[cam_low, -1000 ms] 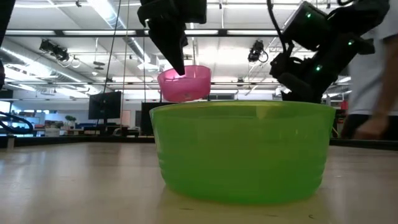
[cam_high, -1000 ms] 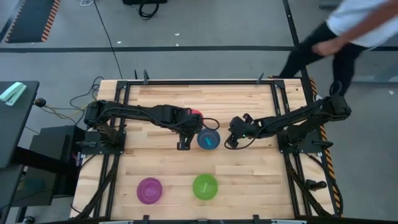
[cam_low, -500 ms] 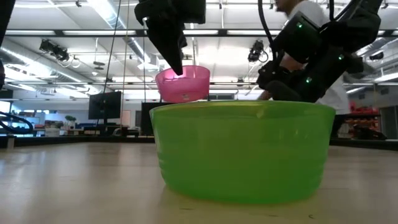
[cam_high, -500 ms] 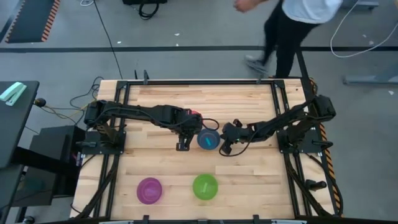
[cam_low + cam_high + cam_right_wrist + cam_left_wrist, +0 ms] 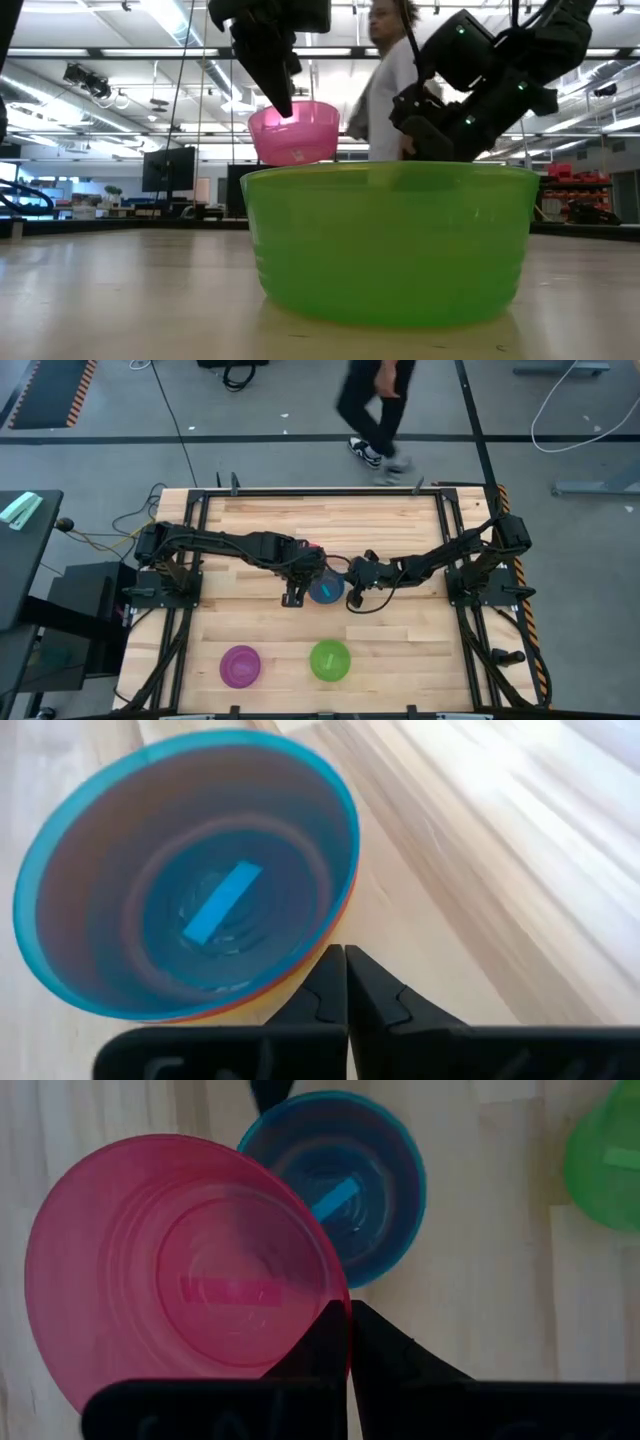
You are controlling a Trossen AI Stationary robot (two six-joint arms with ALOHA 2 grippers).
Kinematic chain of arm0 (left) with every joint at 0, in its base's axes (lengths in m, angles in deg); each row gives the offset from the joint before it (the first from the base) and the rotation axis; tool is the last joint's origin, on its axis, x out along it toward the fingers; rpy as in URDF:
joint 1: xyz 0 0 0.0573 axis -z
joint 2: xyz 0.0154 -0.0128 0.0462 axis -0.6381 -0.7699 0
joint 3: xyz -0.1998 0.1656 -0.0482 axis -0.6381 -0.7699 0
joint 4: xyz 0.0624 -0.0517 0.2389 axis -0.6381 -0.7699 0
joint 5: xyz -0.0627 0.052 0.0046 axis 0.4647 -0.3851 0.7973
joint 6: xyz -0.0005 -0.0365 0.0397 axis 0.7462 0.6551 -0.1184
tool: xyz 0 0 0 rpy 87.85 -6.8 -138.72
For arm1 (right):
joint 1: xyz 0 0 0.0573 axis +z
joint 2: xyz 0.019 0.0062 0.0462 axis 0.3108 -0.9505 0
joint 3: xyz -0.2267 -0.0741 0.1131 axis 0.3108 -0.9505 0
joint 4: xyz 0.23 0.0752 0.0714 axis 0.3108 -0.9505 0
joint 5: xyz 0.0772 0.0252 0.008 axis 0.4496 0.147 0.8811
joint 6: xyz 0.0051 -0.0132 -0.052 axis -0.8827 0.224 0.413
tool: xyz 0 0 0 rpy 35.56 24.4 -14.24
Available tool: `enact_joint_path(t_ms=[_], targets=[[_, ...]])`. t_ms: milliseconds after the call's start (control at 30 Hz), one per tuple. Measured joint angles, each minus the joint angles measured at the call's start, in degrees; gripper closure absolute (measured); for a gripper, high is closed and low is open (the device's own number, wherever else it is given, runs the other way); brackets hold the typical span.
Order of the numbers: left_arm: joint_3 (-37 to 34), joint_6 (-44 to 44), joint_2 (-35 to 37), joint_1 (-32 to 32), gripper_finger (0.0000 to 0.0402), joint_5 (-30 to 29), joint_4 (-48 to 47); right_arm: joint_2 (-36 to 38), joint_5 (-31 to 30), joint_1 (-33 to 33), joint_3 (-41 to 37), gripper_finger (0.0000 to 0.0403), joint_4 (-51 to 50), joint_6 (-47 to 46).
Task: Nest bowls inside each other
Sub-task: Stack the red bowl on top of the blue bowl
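My left gripper (image 5: 305, 567) is shut on a pink bowl (image 5: 170, 1270), held in the air beside a blue bowl (image 5: 326, 591) at mid-table. The blue bowl (image 5: 200, 910) sits nested in an orange bowl (image 5: 318, 960) with a yellow edge (image 5: 262, 1012) showing below it. My right gripper (image 5: 351, 589) is shut, with its fingertips right at the right side of this stack's rim. I cannot tell whether they touch it. A green bowl (image 5: 330, 660) and a purple bowl (image 5: 241, 665) stand upright near the table's front edge. My left gripper pinches the pink bowl's rim (image 5: 325, 1295) between its two fingers. The fingers (image 5: 280, 90) come from above, pointing down. The bowl (image 5: 295, 133) hangs upright below them, mouth up and lifted clear of the table.
A person (image 5: 372, 405) walks past on the floor beyond the table's far edge. In the low view the green bowl (image 5: 390, 240) fills the foreground and hides the stack. Bare wood lies along the far side and at the front right.
My right gripper has moved toward the table's left edge, from well clear of the blue bowl's stack to right beside its rim. The person has walked leftward behind the table. My left gripper has kept the pink bowl raised in about the same place.
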Motion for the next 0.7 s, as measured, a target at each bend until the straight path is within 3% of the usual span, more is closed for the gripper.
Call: enact_joint_path(t_ms=[700], targets=[[-0.6, 0.0, -0.5, 5.4, 0.0393, 3.0, 2.3, -1.5, 1.4, -1.9, 3.3, 0.0403, 1.5, 5.3]])
